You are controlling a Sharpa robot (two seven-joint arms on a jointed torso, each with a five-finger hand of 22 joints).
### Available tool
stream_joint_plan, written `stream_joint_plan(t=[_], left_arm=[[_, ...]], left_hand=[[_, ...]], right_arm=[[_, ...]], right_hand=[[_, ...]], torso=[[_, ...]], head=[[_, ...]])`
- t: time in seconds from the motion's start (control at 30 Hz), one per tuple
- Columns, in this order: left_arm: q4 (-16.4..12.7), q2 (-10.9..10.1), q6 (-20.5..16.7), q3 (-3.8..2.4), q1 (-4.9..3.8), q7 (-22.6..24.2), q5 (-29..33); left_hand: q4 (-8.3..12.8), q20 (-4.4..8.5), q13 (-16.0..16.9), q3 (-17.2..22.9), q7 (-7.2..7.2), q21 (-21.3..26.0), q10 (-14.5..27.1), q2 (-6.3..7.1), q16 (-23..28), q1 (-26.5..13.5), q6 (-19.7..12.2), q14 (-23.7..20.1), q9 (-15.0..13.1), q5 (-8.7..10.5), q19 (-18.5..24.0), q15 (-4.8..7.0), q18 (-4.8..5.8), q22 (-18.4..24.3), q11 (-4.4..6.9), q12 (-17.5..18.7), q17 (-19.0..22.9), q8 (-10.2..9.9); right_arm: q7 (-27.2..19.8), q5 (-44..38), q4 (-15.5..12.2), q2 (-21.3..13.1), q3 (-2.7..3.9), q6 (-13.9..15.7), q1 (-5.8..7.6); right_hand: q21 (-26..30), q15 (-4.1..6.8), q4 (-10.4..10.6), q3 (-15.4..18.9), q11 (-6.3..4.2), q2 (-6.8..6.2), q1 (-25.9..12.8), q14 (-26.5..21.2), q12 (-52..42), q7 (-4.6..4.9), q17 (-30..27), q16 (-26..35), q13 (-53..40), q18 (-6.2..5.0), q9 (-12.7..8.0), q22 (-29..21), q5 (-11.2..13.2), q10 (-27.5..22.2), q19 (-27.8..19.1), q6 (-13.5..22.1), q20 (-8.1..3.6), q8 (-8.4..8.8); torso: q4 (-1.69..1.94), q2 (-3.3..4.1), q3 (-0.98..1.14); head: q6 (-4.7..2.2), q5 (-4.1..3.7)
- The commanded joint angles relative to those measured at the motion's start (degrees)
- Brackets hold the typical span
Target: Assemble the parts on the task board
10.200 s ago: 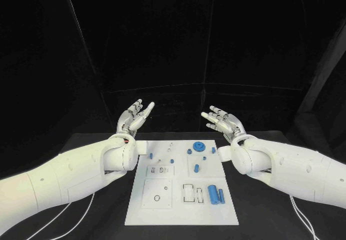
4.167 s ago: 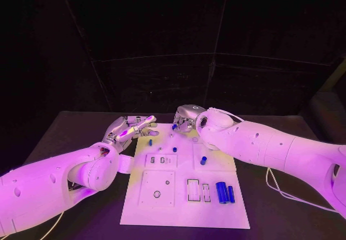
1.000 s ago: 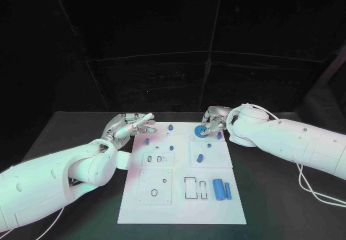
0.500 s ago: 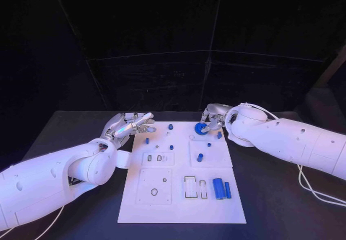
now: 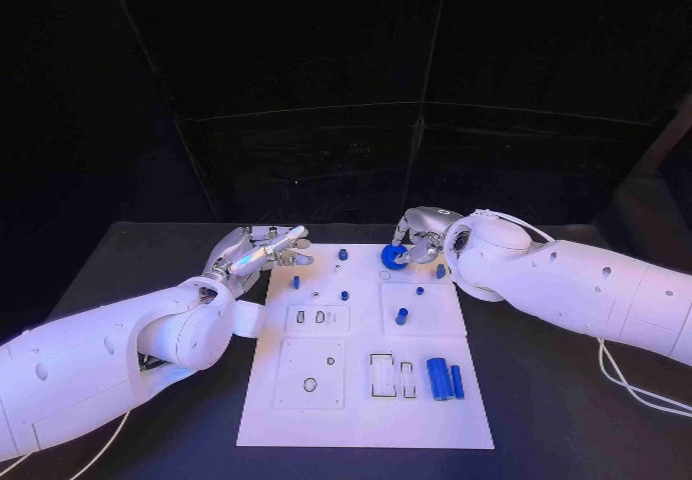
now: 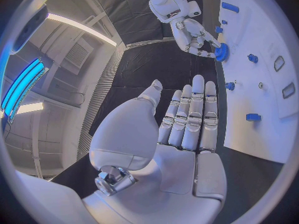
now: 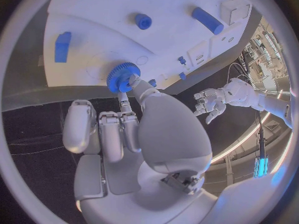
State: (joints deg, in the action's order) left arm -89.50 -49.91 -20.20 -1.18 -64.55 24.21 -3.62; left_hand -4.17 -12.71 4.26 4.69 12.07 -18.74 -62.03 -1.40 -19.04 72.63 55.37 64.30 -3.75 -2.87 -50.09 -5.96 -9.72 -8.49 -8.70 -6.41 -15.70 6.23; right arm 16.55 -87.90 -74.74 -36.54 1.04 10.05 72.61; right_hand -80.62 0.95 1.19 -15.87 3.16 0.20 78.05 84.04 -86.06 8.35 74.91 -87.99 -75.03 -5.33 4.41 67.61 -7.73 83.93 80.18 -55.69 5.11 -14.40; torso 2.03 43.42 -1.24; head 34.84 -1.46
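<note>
The right robot hand hides part of the blue gear

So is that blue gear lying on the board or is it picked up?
Picked up. The right hand pinches the gear roughly flat in its fingers near the board's far edge.

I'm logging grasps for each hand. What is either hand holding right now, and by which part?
The right hand pinches the blue gear by its raised centre hub, at the far end of the task board. The left hand holds nothing, fingers apart.
</note>
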Motion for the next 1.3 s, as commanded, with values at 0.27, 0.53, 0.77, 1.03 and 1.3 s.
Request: stream_joint_plan(t=[0.27, 0.53, 0.77, 1.03, 1.3], left_arm=[[-0.05, -0.07, 0.67, -0.03, -0.08, -0.07, -0.47], [-0.14, -0.11, 0.76, -0.03, -0.09, -0.14, -0.47], [-0.11, -0.20, 0.79, -0.03, -0.09, -0.15, -0.47], [-0.04, -0.17, 0.86, -0.03, -0.09, -0.17, -0.47], [0.06, -0.10, 0.94, -0.03, -0.09, -0.20, -0.47]], left_hand=[[0.41, -0.19, -0.08, 0.06, 0.35, 0.24, 0.02, -0.43, 0.36, 0.14, 0.25, -0.05, 0.02, -0.13, -0.09, -0.13, -0.79, 0.06, -0.36, 0.12, -0.07, -0.26], [0.41, -0.19, -0.08, 0.06, 0.35, 0.24, 0.02, -0.43, 0.36, 0.14, 0.25, -0.05, 0.02, -0.13, -0.09, -0.13, -0.79, 0.06, -0.36, 0.12, -0.07, -0.26], [0.46, -0.19, -0.08, 0.08, 0.37, 0.24, 0.02, -0.45, 0.39, 0.18, 0.24, -0.04, 0.02, -0.13, -0.10, -0.13, -0.79, 0.06, -0.37, 0.15, -0.10, -0.30], [0.49, -0.19, -0.08, 0.08, 0.37, 0.25, 0.02, -0.46, 0.40, 0.20, 0.24, -0.04, 0.02, -0.13, -0.10, -0.13, -0.79, 0.07, -0.37, 0.16, -0.11, -0.31], [0.52, -0.19, -0.08, 0.10, 0.37, 0.25, 0.02, -0.47, 0.42, 0.23, 0.24, -0.04, 0.02, -0.13, -0.11, -0.13, -0.79, 0.07, -0.38, 0.17, -0.12, -0.32]], right_arm=[[1.16, -2.45, -4.42, 2.30, 0.03, 6.05, 0.12], [2.22, -3.20, -3.52, 4.06, -0.02, 4.97, 0.11], [2.48, -3.32, -2.93, 3.93, -0.03, 4.42, 0.10], [2.01, -1.62, -1.49, 3.23, -0.03, 3.06, 0.11], [-0.07, 2.64, 2.14, 3.07, -0.02, -1.07, 0.12]], right_hand=[[-0.74, 0.05, -0.47, -1.57, 0.15, -1.84, -1.62, 4.92, 0.27, -0.12, 10.07, -0.01, -8.15, 1.19, -0.67, 1.39, -1.50, 1.27, 0.74, 0.66, -0.09, 1.44], [-0.79, 0.03, -0.41, -1.75, 0.18, -2.03, -2.01, 4.90, 0.42, -0.10, 9.98, 0.03, -7.93, 1.21, -0.67, 1.51, -1.38, 1.12, 0.81, 0.66, -0.08, 1.57], [-0.80, -0.08, -0.44, -2.10, 0.34, -2.76, -2.80, 4.88, 0.65, 0.11, 9.91, 0.05, -7.65, 1.22, -0.74, 1.53, -0.93, 0.92, 0.84, 1.23, 0.00, 2.21], [-0.82, -0.57, -0.34, -1.81, 0.94, -4.84, -4.45, 4.89, 1.02, 0.77, 9.94, 0.03, -7.19, 1.26, -0.79, 1.61, -0.60, 0.57, 0.87, 3.20, 0.38, 3.79], [-0.88, -1.57, 1.12, 3.45, 2.04, -8.02, -6.90, 4.87, 1.73, 1.87, 9.91, 0.01, -6.18, 1.27, -0.67, 1.73, -3.04, -0.31, 0.81, 8.39, 1.35, 6.77]], torso=[[0.06, 0.04, -0.01], [0.12, 0.03, -0.05], [-0.06, 0.00, 0.02], [-0.01, 0.04, 0.09], [-0.04, 0.06, 0.08]], head=[[-0.16, 0.12], [-0.18, 0.14], [-0.22, 0.21], [-0.40, 0.17], [-0.50, 0.26]])
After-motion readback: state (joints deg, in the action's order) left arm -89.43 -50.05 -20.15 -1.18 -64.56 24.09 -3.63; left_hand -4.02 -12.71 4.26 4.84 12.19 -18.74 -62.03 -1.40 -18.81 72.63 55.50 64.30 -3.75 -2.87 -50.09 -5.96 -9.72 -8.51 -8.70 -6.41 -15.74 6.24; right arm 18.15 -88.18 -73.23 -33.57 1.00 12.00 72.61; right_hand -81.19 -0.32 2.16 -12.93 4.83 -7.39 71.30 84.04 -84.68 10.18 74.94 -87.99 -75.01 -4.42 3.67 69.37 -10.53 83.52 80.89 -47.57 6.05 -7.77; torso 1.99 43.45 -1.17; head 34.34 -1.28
